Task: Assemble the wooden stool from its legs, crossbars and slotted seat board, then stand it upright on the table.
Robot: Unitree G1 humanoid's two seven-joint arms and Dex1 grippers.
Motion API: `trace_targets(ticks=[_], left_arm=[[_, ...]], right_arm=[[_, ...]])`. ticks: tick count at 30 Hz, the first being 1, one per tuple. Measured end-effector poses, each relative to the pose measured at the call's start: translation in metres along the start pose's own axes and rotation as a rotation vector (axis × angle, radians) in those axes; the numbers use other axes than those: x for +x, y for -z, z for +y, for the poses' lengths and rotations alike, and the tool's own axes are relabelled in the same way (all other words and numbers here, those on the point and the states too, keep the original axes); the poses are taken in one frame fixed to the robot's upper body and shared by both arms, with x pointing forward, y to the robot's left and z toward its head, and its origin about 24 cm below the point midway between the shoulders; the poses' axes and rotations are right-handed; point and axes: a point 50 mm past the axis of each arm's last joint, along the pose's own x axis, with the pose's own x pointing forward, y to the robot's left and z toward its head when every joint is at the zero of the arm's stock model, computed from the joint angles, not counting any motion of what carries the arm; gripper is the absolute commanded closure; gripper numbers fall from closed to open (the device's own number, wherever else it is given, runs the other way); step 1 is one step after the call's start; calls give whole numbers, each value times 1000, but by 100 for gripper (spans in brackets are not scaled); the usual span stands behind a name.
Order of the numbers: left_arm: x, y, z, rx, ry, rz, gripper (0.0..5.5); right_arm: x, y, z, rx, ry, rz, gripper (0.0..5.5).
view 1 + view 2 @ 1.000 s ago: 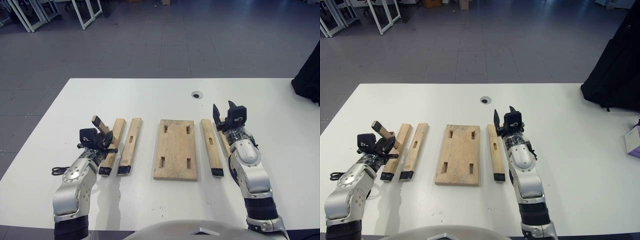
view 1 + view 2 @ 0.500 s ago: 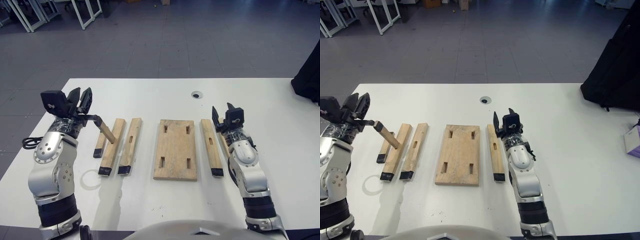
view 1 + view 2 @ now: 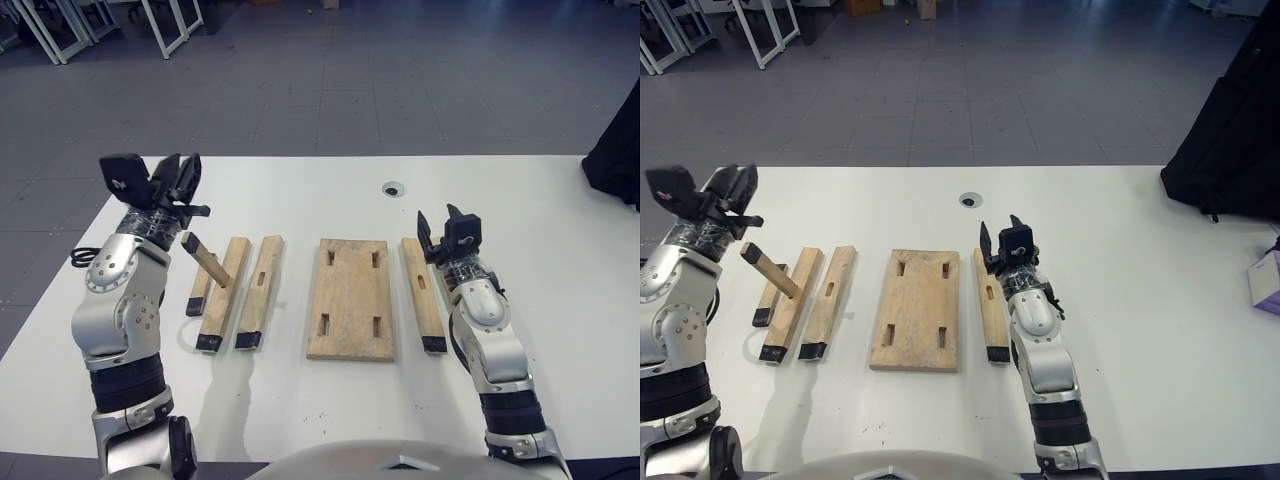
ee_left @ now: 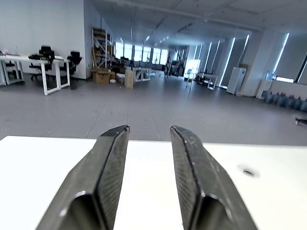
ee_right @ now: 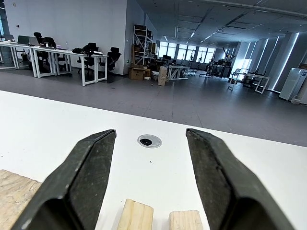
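Hovering above the far-left part of the white table, my left gripper has its two dark, matte, wedge-shaped fingers spread and nothing between them. My right gripper is likewise parted and empty, low over the far ends of the right leg and of another bar just beside it, both pale and square-cut.

The seat board lies flat in the middle, a plain rectangle of light, grainy wood with four small rectangular slots, its long axis running away from me. The outer left leg and inner left leg lie side by side to its left, flat slats parallel to it, black tips at my end; the inner one shows a slot. The right leg matches them. A short crossbar rests tilted on the outer left leg, its dark end raised toward my left gripper but apart from it. A small bar lies flat beside that leg.
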Motion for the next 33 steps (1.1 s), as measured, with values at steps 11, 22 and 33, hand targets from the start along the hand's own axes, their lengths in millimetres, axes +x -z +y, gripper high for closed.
trace_targets(ticks=[11,22,33], left_arm=[[-3,32,8,35,9,26,393],[-31,-22,-25,141,23,-152,393],[-121,89,-21,105,-131,427,324]], right_arm=[[4,-5,-2,-7,-22,-18,279],[-4,-2,-9,-4,31,-9,279],[-16,0,-7,0,50,9,279]])
